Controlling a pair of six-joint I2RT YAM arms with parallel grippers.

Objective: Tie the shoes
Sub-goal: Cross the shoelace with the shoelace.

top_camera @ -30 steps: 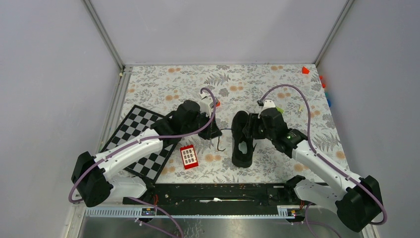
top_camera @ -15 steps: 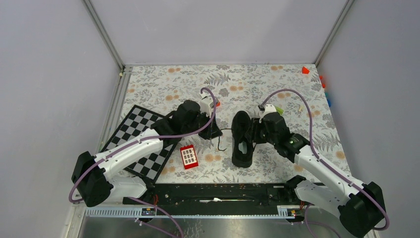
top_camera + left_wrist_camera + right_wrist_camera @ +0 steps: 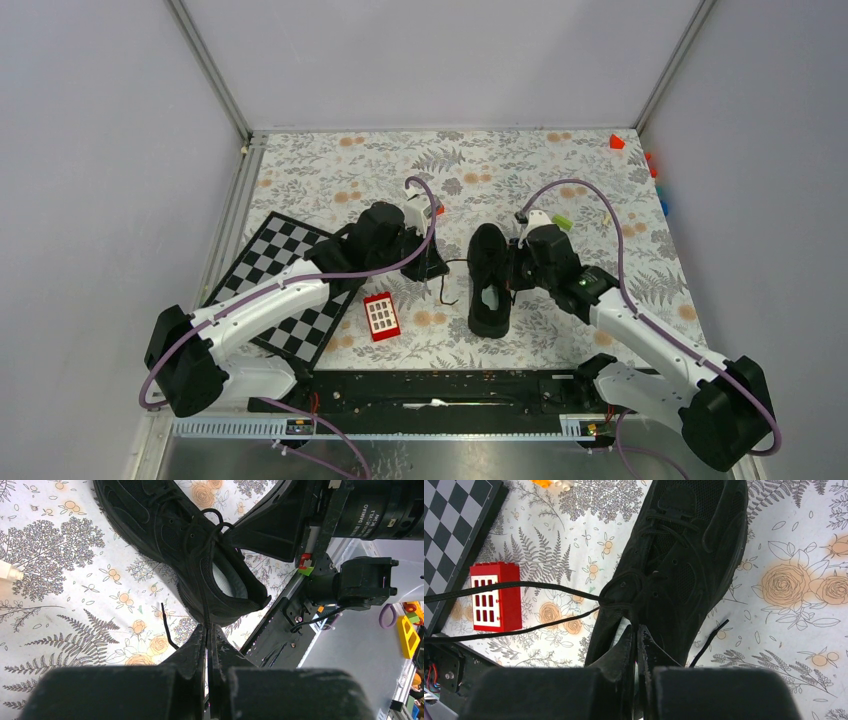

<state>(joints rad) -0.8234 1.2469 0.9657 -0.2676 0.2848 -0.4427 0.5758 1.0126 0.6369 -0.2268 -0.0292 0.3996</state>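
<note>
One black shoe [image 3: 488,285] lies on the flowered cloth, toe towards the back. To its left my left gripper [image 3: 432,262] is shut on a thin black lace [image 3: 206,587] that runs taut from the eyelets to its fingertips [image 3: 199,636]. Over the shoe's [image 3: 684,555] opening my right gripper [image 3: 637,631] is shut, and a lace strand [image 3: 631,616] leads from the top eyelets into its jaws. Two more strands [image 3: 524,586] stretch away to the left. A loose lace end [image 3: 710,641] lies on the cloth to the shoe's right.
A chessboard [image 3: 275,285] lies at the left under my left arm. A red block with a white grid [image 3: 381,316] sits between board and shoe. Small coloured blocks [image 3: 617,142] lie at the back right. A black rail [image 3: 450,388] runs along the near edge.
My right gripper has gone from open to shut at the shoe's opening, its arm shifting slightly. The left gripper has stayed shut on its lace, unmoved.
</note>
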